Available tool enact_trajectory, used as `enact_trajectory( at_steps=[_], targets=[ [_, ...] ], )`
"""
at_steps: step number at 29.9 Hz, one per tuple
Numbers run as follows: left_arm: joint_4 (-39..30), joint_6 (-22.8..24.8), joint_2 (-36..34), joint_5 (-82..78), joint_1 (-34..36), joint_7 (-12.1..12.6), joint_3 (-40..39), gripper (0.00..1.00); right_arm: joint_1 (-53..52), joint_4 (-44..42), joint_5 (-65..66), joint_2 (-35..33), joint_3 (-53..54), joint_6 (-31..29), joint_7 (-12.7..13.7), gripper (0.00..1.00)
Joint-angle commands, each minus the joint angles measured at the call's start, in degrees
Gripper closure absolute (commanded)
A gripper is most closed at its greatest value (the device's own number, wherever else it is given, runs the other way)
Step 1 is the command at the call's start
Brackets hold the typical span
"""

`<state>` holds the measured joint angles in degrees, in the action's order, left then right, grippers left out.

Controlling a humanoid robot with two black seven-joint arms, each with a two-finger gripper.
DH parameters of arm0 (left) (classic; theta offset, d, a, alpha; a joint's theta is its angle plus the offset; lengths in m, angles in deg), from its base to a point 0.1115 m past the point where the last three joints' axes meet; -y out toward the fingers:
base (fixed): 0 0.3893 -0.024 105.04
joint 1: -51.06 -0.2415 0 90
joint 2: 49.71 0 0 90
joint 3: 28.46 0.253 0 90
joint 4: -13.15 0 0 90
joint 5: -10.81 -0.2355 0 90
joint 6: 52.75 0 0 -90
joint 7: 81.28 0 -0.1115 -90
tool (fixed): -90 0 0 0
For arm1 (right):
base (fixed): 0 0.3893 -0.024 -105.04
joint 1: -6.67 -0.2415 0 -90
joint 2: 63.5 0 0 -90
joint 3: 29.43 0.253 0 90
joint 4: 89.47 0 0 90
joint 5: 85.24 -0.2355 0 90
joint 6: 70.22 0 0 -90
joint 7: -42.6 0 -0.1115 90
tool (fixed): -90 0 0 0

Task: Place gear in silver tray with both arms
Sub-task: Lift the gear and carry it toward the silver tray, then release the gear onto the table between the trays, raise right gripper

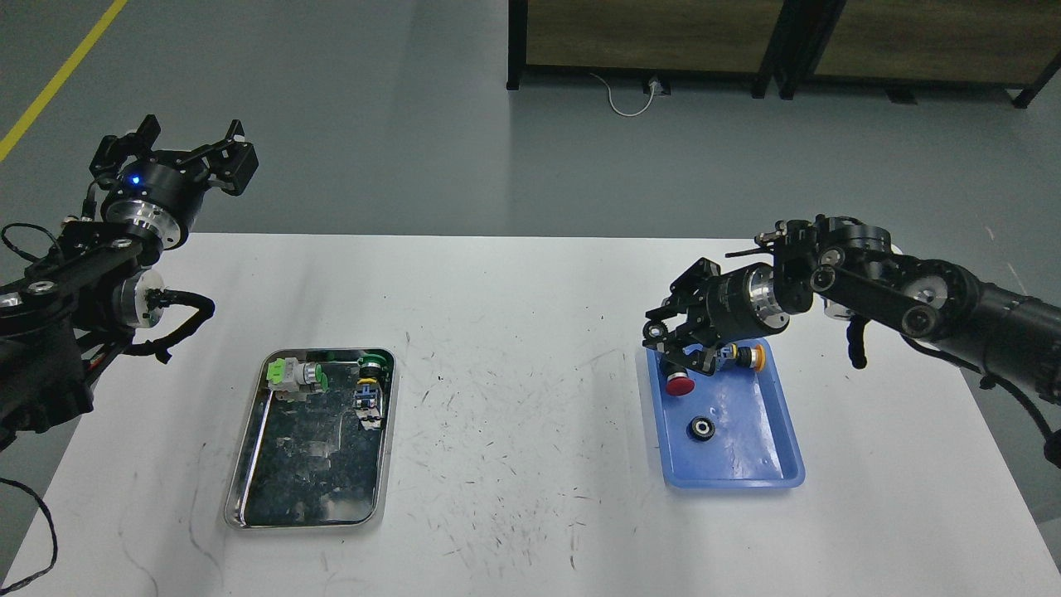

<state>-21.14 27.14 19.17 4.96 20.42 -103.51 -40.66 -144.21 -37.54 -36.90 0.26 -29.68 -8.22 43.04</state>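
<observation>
A small black ring with a silver centre, lies in the blue plastic tray at the right. The silver tray sits at the left of the table, and holds two green-capped switches at its far end. My right gripper is closed on the gear. It hovers over the blue tray's far left corner, well beyond the black ring. My left gripper is open and empty, raised above the table's far left edge, well away from the silver tray.
A red push-button and a yellow-capped switch lie in the blue tray's far end, partly hidden by my right gripper. The white table is scuffed between the two trays. Dark cabinets stand beyond on the floor.
</observation>
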Motion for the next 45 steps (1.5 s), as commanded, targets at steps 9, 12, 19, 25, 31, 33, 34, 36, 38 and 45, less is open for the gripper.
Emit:
enact_trajectory(
  at_steps=[9,12,19,25,31,33,34,36,38,45],
  targets=[
    [0.01,-2.02,3.10,-2.59,-0.65,0.08,0.24,0.01,-2.49,-0.43,-0.17,14.09,-7.21,0.00,0.00,0.66],
    [-0.07,-2.29,3.54,-2.59,-0.74,0.08,0.24,0.01,-2.14,-0.69,-0.26,16.55,-7.48,0.00,-0.09,0.66],
    [-0.16,-2.29,3.10,-2.59,-0.74,0.08,0.24,0.01,-1.61,-0.78,-0.61,19.29,-7.56,0.00,-0.53,0.66],
    [0.01,-2.20,2.31,-2.59,-1.18,0.00,0.24,0.01,0.50,-2.09,-0.70,20.52,-7.65,0.00,-0.53,0.63],
    [0.01,-2.29,1.78,-2.59,-1.97,0.08,0.24,0.01,1.82,-3.59,-0.87,22.27,-7.57,0.00,-0.62,0.55],
    [-0.07,-2.12,0.91,-2.50,-2.32,0.08,0.24,0.01,2.17,-4.03,-1.14,22.71,-7.48,0.00,-0.62,0.51],
    [-0.07,-2.03,0.56,-2.50,-2.32,0.08,0.24,0.01,2.17,-4.47,-1.49,22.89,-7.48,0.00,-0.62,0.49],
    [-0.16,-1.76,-0.06,-2.50,-2.32,0.00,0.16,0.00,2.17,-5.61,-2.37,23.07,-7.30,0.00,-0.53,0.41],
    [-0.16,-1.68,-0.76,-2.50,-2.32,0.00,0.07,0.00,2.17,-6.31,-2.98,22.98,-7.21,0.00,-0.53,0.35],
    [-0.51,-1.15,-2.52,-2.42,-2.41,-2.28,-0.55,0.00,2.08,-9.73,-3.34,17.46,-2.84,0.00,-0.53,0.24]
  ],
)
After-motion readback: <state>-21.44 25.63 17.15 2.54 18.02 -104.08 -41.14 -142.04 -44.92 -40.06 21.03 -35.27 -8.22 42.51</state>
